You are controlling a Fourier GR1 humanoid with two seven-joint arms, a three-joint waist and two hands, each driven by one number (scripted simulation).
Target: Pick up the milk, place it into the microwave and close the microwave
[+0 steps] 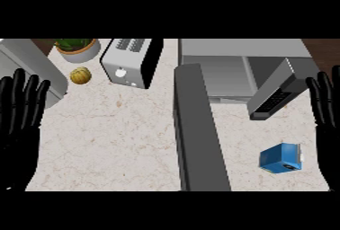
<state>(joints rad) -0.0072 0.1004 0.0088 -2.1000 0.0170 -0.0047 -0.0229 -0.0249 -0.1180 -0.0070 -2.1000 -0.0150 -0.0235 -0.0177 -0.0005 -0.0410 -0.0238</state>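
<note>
Pick-up not started: small blue milk carton untouched on pale stone surface. Left robot hand and right robot hand spread, resting at edges. Next: right robot hand must close round carton, then move it to open grey microwave.

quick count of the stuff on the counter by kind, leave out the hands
appliances: 2 (toaster, microwave with its door open)
cartons: 1 (blue milk carton)
plants: 1 (potted plant)
small round things: 1 (yellow round item)
total: 5
</note>
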